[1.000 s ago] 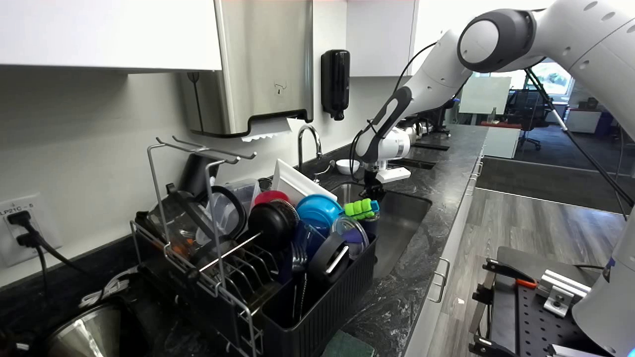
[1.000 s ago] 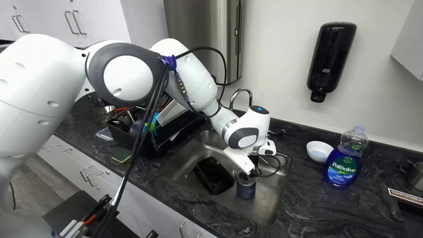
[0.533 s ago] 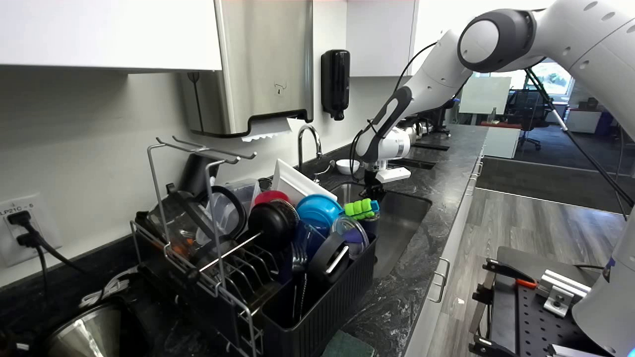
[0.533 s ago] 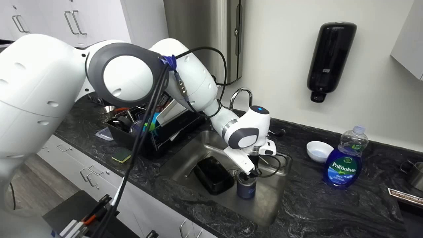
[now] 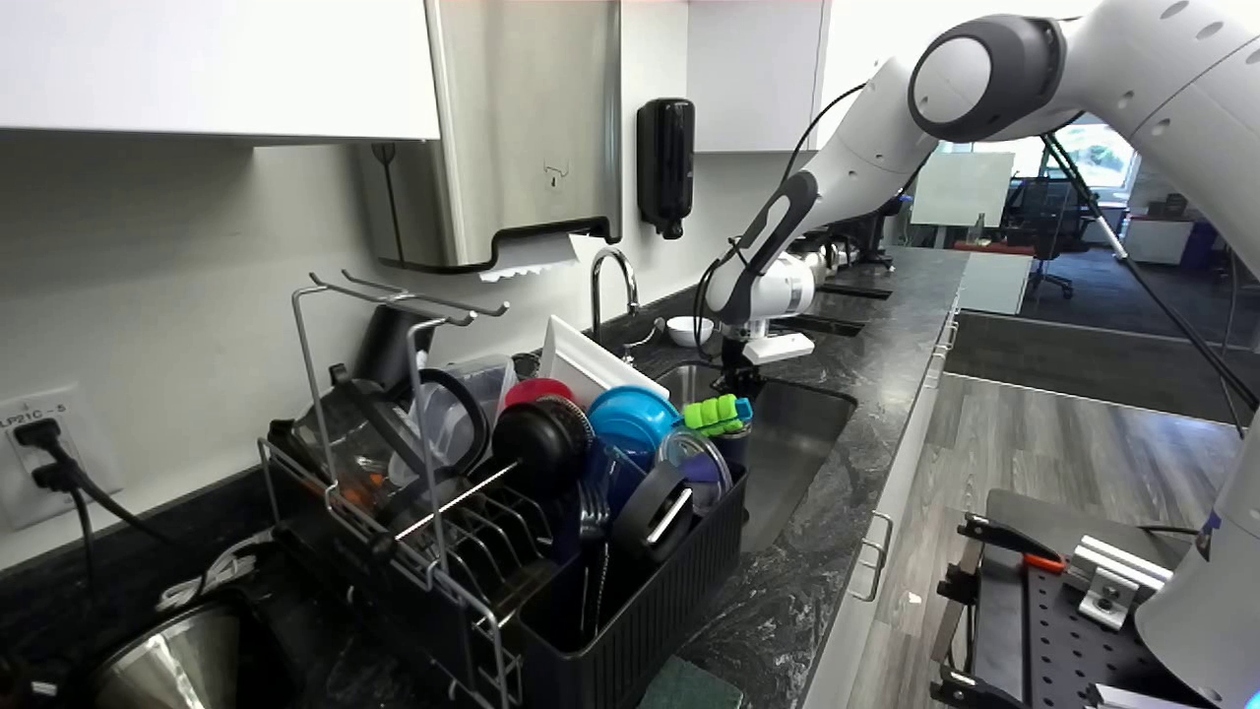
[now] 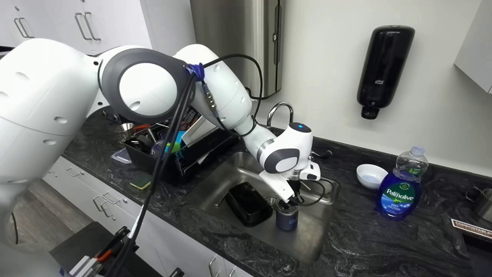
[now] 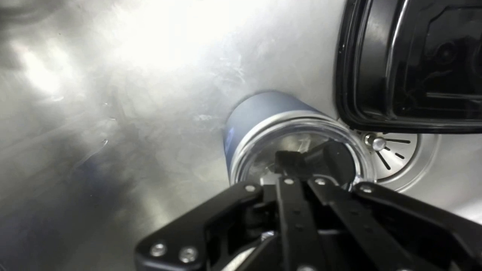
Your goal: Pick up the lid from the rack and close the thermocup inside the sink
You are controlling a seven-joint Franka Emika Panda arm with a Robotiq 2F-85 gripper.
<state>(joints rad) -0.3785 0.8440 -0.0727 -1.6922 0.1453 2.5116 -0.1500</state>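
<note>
Standing in sink (image 6: pixel 307 236), thermocup (image 6: pixel 286 222), lid (image 7: pixel 290 138) atop, tool (image 7: pixel 305 172) above

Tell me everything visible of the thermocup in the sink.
The thermocup is a blue cylinder with a small mark and a metallic-looking rim; a clear lid appears to sit on it. It stands upright on the sink floor, beside the black container and the drain. The gripper is at its top; contact is unclear.

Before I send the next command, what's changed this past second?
Arm shifted slightly left in an exterior view, the dish rack's side. No grasp or release visible at the gripper. Thermocup looks about in place; black container, white bowl and soap bottle unmoved.
</note>
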